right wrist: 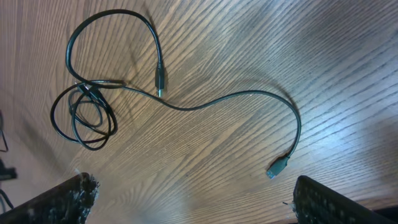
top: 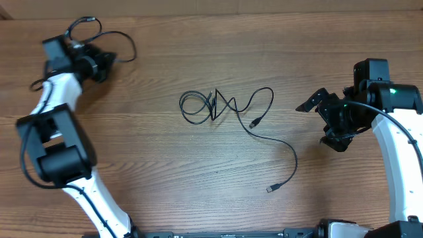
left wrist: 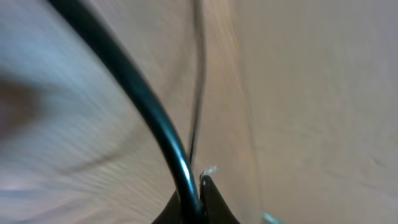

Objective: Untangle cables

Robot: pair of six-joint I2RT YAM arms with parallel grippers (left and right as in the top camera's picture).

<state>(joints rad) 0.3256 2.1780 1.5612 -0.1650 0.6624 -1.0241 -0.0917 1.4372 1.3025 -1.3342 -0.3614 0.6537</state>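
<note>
As the overhead view takes in the wooden counter (top: 198, 39), the left end effector (top: 109, 63) sits up in the far left corner. A thin black cable (top: 132, 46) loops out from it, though from up here I cannot tell how its fingers stand. Mid-counter lies the knot of cables (top: 211, 106), small coils bunched on its left side. One strand arches out to the right and curls back to a short plug (top: 256, 122). From there a long strand (top: 291, 152) sweeps down toward the near edge and finishes in an end plug (top: 272, 189). Over on the right, the right end effector (top: 316, 106) hangs off to the side of that bundle, well apart from it, fingers spread.

Over to the left wrist camera, and it's a blurry one. The left end effector (left wrist: 196, 202) is pinched together on the black cable (left wrist: 143, 99), which runs up to the top left corner of the frame, the counter smeared behind it.

Now the right wrist camera. The right end effector (right wrist: 193, 186) shows its fingertips (right wrist: 68, 199) at the two bottom corners, wide apart, nothing between them. Beyond, on the counter, the knot of cables (right wrist: 84, 118) sits upper left with the short plug (right wrist: 159, 84) just beside it. The long strand (right wrist: 249, 94) snakes right to the end plug (right wrist: 278, 167), near the right-hand finger.
</note>
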